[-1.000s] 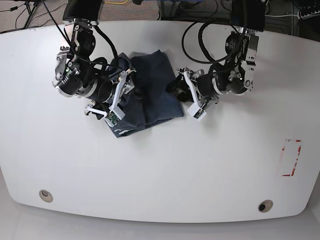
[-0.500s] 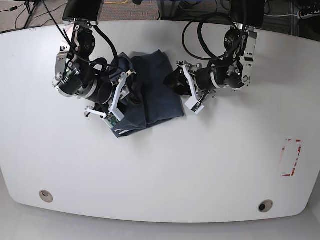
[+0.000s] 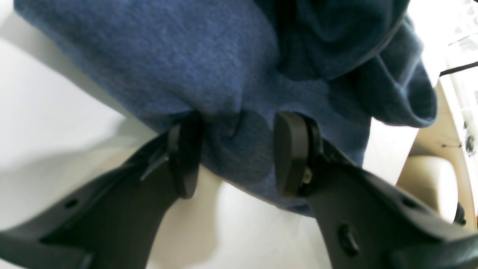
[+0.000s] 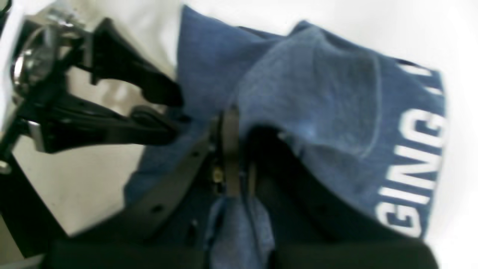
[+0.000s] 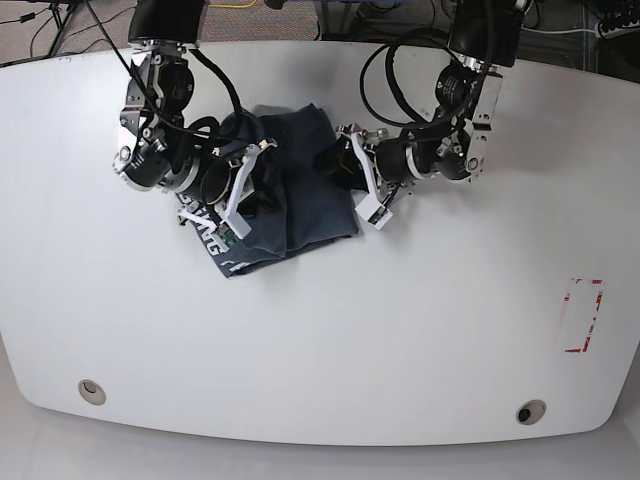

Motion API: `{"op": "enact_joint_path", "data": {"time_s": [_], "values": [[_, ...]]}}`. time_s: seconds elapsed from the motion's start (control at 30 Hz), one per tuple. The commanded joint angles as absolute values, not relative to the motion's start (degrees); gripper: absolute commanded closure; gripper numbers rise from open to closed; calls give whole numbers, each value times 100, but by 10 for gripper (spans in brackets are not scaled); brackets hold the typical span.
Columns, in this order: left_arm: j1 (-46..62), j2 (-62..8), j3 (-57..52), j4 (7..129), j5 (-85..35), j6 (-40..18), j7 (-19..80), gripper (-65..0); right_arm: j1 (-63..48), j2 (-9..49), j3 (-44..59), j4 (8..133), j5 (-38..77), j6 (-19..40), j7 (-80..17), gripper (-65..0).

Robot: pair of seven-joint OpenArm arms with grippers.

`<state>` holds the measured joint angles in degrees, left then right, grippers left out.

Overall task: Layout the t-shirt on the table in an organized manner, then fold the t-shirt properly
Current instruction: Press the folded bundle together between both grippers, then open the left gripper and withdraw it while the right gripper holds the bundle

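Note:
The dark navy t-shirt (image 5: 305,200) lies crumpled on the far middle of the white table (image 5: 400,330). White lettering (image 5: 205,232) shows at its lower left edge, and also in the right wrist view (image 4: 414,149). My right gripper (image 5: 245,195) is shut on a fold of the t-shirt (image 4: 328,93), and cloth drapes over its jaws (image 4: 235,164). My left gripper (image 5: 335,165) is open at the shirt's right edge. In the left wrist view its fingers (image 3: 293,153) straddle a wrinkle of the blue cloth (image 3: 224,56) low over the table.
A red-outlined rectangle mark (image 5: 583,315) sits at the right. Two metal grommet holes (image 5: 92,391) (image 5: 530,411) lie near the front edge. Black cables (image 5: 400,70) loop behind the left arm at the table's far edge.
My left gripper has moved slightly left at the shirt's right edge. The right arm has shifted the shirt's lower left part outward, and the white lettering now shows.

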<state>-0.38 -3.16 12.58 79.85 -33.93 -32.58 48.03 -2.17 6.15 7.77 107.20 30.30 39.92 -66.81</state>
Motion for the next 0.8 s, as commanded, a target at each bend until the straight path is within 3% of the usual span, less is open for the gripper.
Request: {"op": "enact_joint_path", "data": {"time_s": [0.0,0.77], "values": [[-92,-295,1288,7916,-3433,-3275,4778,-287,-171,629,796,10941,3160,4000,-6563,-3],[-224,-295,1288,7723,-3433,-3275,4725,-287,-40,-198,215,11231,3108,4000,-6545,-11]]}}
